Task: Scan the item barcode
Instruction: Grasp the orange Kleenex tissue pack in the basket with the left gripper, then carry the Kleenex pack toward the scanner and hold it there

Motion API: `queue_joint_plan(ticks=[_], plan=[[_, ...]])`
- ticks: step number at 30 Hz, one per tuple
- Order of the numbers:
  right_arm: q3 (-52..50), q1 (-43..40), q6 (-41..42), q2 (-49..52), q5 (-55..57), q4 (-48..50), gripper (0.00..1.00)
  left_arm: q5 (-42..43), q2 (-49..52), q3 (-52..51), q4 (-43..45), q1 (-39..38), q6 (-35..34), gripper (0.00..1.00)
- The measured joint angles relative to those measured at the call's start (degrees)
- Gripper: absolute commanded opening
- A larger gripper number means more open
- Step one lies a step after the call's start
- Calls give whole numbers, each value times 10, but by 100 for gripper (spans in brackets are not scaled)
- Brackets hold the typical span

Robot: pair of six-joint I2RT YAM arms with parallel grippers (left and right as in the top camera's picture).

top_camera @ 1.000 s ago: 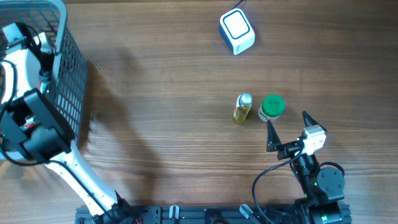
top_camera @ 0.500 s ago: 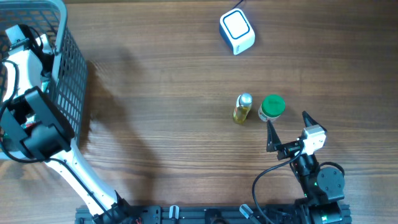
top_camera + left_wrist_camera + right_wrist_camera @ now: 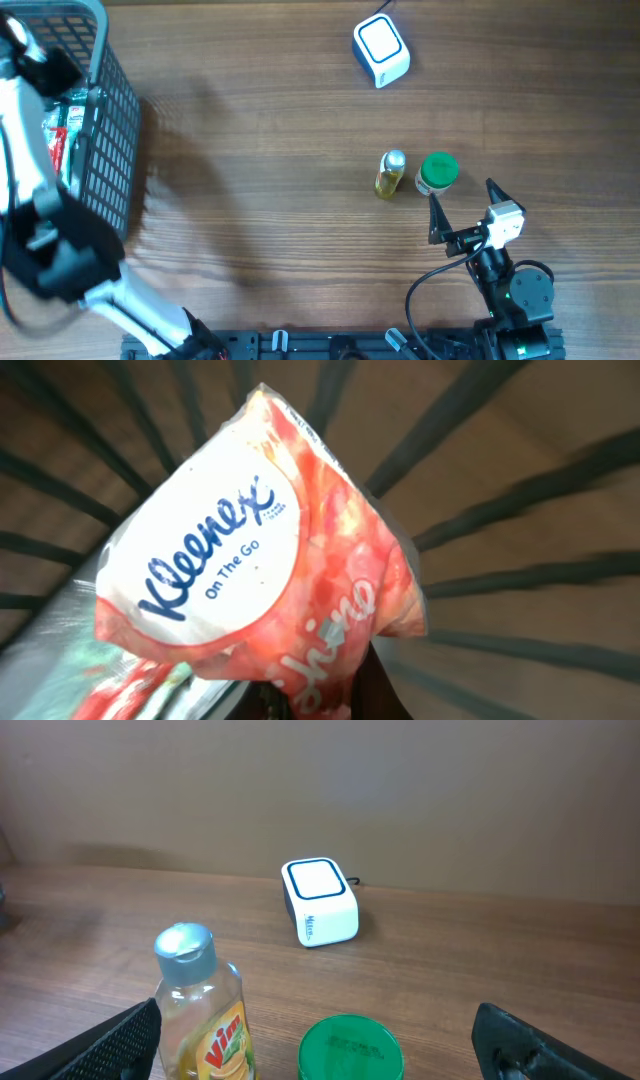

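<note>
A red and white Kleenex tissue pack [image 3: 250,550] fills the left wrist view, its lower corner pinched in my left gripper [image 3: 335,690], which is shut on it inside the grey wire basket [image 3: 112,100]. From overhead the left arm is a blur over the basket and its gripper cannot be made out. The white barcode scanner [image 3: 381,50] [image 3: 319,902] sits at the far middle of the table. My right gripper [image 3: 462,195] [image 3: 320,1055] stands open with nothing between its fingers, just short of a green-lidded jar [image 3: 437,172] [image 3: 350,1048].
A small Vim bottle [image 3: 389,174] [image 3: 200,1005] of yellow liquid stands to the left of the green-lidded jar. More red and green packets [image 3: 55,140] lie in the basket. Basket bars [image 3: 520,575] surround the tissue pack.
My left gripper has shut on the tissue pack, and the left arm has shifted over the basket, blurred by motion. The right arm has not moved.
</note>
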Motion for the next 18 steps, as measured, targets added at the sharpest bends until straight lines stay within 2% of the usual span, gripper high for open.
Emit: queue_joint_plan(ticks=[4,10,14,18], plan=[[0,0,0,0,0,0,100,-7,-118,3,-23,0,-44,4],[0,0,0,0,0,0,100,60,-221,6,-183,-17,-86,5],[0,0,0,0,0,0,100,107,-241,6,-287,-94,-90,6],[0,0,0,1,0,0,100,122,-238,-8,-308,-209,-84,6]])
